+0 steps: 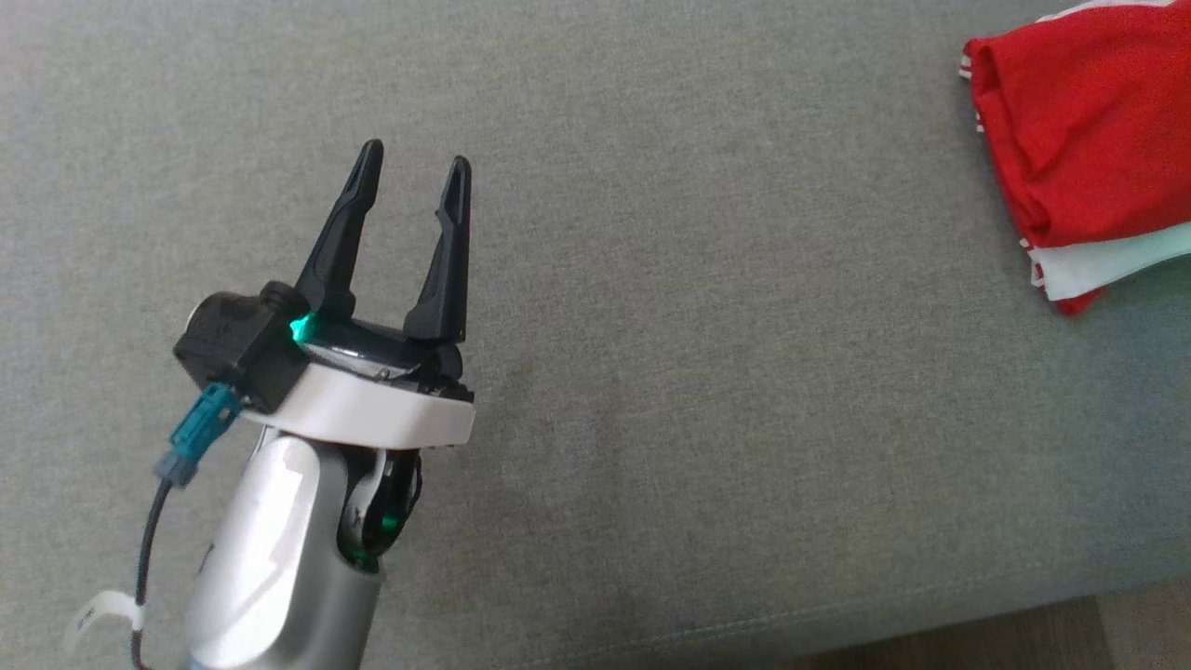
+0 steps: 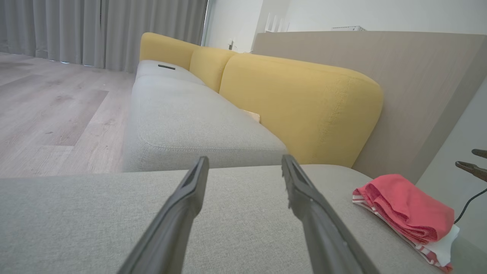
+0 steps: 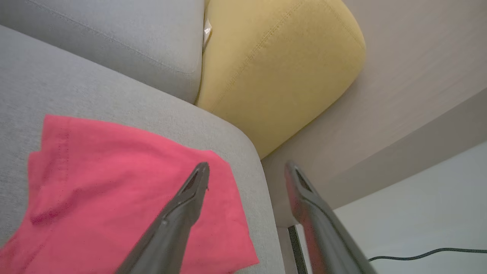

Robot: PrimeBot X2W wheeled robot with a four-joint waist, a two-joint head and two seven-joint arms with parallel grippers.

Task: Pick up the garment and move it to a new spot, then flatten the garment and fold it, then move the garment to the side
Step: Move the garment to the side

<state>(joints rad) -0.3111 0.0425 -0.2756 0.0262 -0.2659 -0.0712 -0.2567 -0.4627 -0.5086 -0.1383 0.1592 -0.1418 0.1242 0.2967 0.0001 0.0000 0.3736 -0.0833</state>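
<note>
The garment is red with white trim, folded into a small bundle at the far right of the grey seat cushion. The left wrist view has the garment at its right side, apart from my left gripper. In the head view my left gripper is open over bare cushion at the left, nothing between its fingers. My right gripper hovers open above the garment, near its edge at the cushion's corner, holding nothing. In the left wrist view its fingertips peek in at the right edge.
Yellow back cushions run along the sofa's rear, backed by a beige panel. A further grey seat stretches away, a small dark object on it. Wood floor lies beyond the sofa. A black cable trails past the cushion's corner.
</note>
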